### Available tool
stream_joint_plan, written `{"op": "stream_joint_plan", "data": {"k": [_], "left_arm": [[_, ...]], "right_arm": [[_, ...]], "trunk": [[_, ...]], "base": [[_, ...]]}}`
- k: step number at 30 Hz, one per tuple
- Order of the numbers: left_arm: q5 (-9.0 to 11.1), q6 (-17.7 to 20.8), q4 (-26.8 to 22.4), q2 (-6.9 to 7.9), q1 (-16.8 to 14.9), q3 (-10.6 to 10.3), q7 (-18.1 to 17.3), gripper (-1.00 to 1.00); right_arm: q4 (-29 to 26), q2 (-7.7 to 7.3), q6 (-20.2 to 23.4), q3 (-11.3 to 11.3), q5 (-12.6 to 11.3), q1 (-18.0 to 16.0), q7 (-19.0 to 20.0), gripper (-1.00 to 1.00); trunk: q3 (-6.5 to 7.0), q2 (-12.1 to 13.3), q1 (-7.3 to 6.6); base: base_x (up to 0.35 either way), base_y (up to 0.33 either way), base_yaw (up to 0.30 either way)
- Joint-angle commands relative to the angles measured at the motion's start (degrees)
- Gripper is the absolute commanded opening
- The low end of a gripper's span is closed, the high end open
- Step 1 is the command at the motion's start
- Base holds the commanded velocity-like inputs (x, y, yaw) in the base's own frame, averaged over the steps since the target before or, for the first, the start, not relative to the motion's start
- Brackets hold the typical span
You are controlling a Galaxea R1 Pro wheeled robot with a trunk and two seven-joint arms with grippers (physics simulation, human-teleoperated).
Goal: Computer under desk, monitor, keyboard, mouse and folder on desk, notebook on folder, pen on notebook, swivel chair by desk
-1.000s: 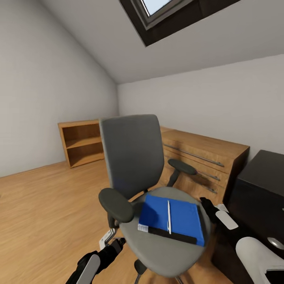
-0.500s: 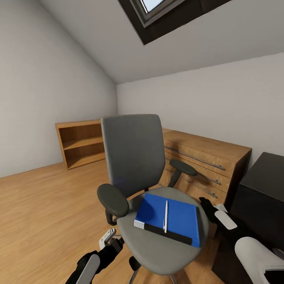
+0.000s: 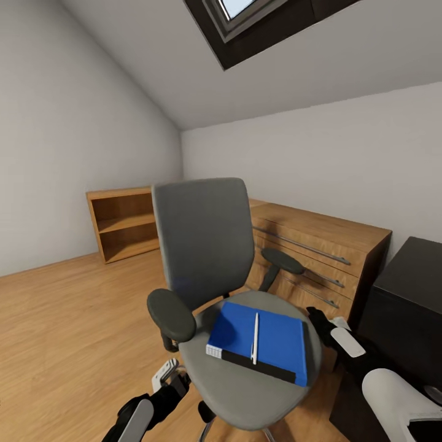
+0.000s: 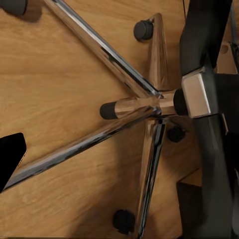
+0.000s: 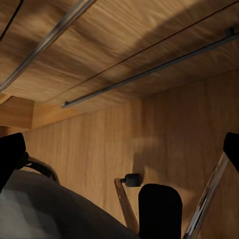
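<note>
The grey swivel chair [image 3: 205, 239] stands in the middle of the head view, facing me. The blue folder [image 3: 276, 341] lies flat on its seat, dark spine toward me, with the white pen [image 3: 255, 337] on top. To the right is a black corner of the desk [image 3: 405, 288]. My left gripper [image 3: 169, 383] hangs open low beside the seat's left front, over the chrome star base [image 4: 149, 104]. My right gripper [image 3: 324, 322] is open at the seat's right edge, nothing between its fingertips [image 5: 10, 154]. The notebook, monitor, keyboard, mouse and computer are out of view.
A wooden dresser [image 3: 319, 245] with long metal handles stands against the wall behind the chair. An open wooden shelf unit [image 3: 126, 224] sits in the far left corner. Bare wooden floor [image 3: 67, 319] spreads to the left.
The whole picture has shifted a little, so the camera moved. The chair with folder and pen sits slightly further left and has turned a little. Both grippers stay open.
</note>
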Motion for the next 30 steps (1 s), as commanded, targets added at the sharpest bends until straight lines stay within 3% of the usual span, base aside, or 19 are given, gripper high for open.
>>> {"op": "stream_joint_plan", "data": {"k": [1,7,22,30], "left_arm": [[0.8,0.1,-0.1,0.03,0.0,-0.1,0.5,1.00],[0.9,0.1,0.3,0.11,0.2,0.0,0.6,1.00],[0.9,0.1,0.3,0.12,0.2,0.1,0.5,1.00],[0.9,0.1,0.3,0.12,0.2,0.1,0.5,1.00]], "right_arm": [[-0.1,-0.04,0.1,0.4,-0.2,0.0,-0.5,1.00],[-0.1,0.11,0.1,0.4,1.8,0.0,-0.5,1.00],[-0.1,0.12,0.1,0.4,2.1,0.0,-0.5,1.00],[-0.1,0.38,0.1,0.3,2.1,0.0,-0.5,1.00]], "trunk": [[-0.06,0.0,-0.01],[-0.06,0.0,-0.01],[-0.06,0.0,-0.01],[-0.06,0.0,-0.01]], "base": [[-0.005,0.000,0.000],[-0.151,-0.016,0.000],[-0.033,-0.004,0.000],[-0.185,0.000,0.000]]}}
